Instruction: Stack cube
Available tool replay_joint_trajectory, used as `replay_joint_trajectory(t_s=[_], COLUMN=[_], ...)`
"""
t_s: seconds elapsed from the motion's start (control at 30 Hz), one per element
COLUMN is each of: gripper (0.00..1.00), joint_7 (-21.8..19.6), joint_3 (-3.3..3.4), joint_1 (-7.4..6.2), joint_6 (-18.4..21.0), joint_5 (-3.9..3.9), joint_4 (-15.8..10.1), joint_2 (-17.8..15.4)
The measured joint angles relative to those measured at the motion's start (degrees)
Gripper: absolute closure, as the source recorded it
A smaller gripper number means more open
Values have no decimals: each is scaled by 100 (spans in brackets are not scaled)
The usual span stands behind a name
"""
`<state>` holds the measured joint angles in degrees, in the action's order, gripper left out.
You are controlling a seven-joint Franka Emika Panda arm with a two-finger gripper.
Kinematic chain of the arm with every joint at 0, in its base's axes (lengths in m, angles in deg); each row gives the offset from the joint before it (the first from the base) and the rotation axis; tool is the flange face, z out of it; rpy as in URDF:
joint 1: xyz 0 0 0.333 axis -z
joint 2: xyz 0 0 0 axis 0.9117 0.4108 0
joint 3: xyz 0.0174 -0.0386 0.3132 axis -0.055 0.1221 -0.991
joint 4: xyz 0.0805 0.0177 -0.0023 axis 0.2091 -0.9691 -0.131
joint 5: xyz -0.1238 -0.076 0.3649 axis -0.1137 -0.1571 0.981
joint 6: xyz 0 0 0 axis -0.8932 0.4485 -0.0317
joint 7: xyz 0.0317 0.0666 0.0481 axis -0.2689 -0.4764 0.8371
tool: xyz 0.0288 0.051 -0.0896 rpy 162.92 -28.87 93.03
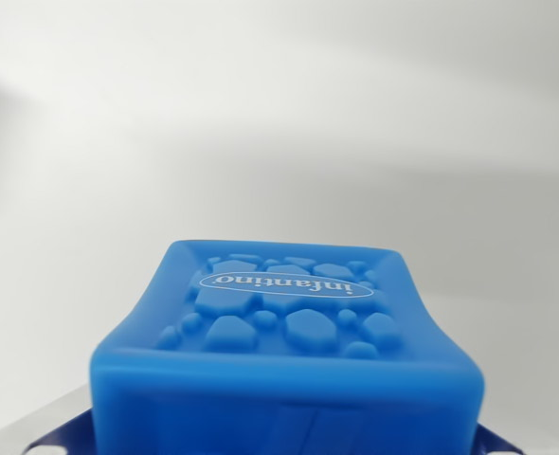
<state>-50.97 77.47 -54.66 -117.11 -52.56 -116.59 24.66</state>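
White, bare tabletop (pixel 279 114) spreads toward twelve o'clock; the blue cube (pixel 289 351) fills six o'clock, seemingly clamped between my fingers, though I cannot tell. No target block shows, so I should carry it level and slow

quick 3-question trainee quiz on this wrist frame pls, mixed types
1. True or false: the cube in the wrist view is red.
2. Multiple choice: the word moulded on the cube's facing side is A) infantino B) lego C) duplo.
3. Short answer: can a second cube be seen anywhere on the surface in this frame?

Key
1. False; it is blue.
2. A, inside an oval, shown upside down, with raised pebble shapes around it.
3. No. Only the one cube shows, filling the lower middle of the picture; the pale surface behind it is bare. Blue tips peek out at the bottom corners, but whether the end effector is shut on the cube cannot be told.
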Motion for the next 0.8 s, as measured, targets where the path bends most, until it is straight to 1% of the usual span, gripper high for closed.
replay_joint_trajectory(t_s=[0.8], gripper=[100], joint_7=[-1307], joint_3=[0], joint_1=[-410], joint_6=[89], joint_5=[1], joint_4=[-100], joint_2=[-191])
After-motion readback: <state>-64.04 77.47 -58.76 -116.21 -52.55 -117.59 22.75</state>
